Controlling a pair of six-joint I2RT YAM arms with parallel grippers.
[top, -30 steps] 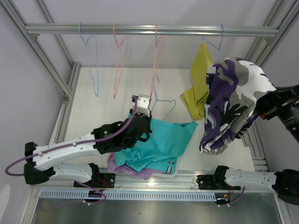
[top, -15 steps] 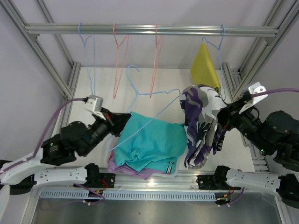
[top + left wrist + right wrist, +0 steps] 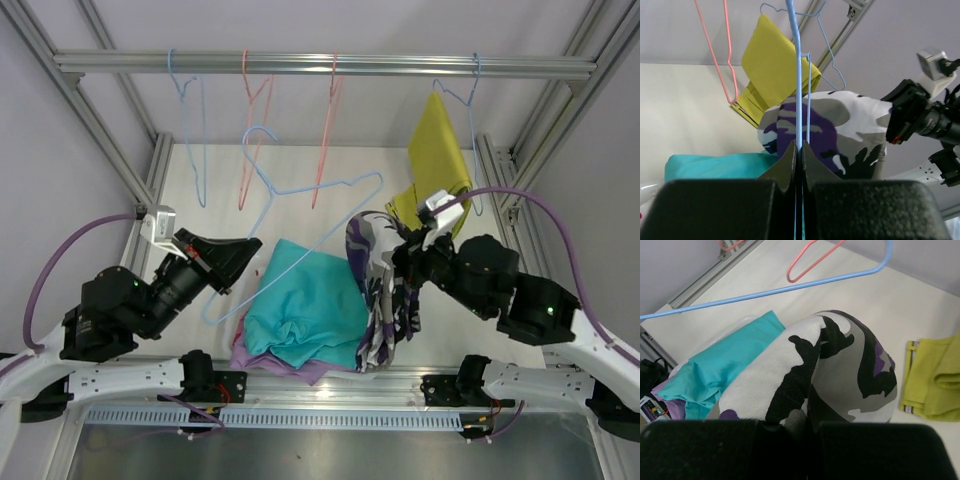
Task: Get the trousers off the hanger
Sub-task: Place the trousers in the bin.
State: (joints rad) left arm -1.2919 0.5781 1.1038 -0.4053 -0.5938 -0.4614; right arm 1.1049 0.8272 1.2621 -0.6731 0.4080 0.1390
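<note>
Camo trousers (image 3: pixel 376 290) in R claw (image 3: pixel 801 423), hanger (image 3: pixel 797 95) in L claw (image 3: pixel 797 151)

Lit brightly and evenly from overhead, threw faint soft shadows, stood sharp overall, blurred dark along both wrist views' bottom edge

A blue hanger (image 3: pixel 330 183) is held clear of the rail (image 3: pixel 300 65), clamped by the left gripper (image 3: pixel 250 265). The camouflage trousers (image 3: pixel 380 290) are gripped by the right gripper (image 3: pixel 408 262) and hang just beside the teal trousers (image 3: pixel 305 310), which are piled on the lilac trousers (image 3: pixel 250 355). The mustard yellow trousers (image 3: pixel 438 150) are seen hanging below the rail.
</note>
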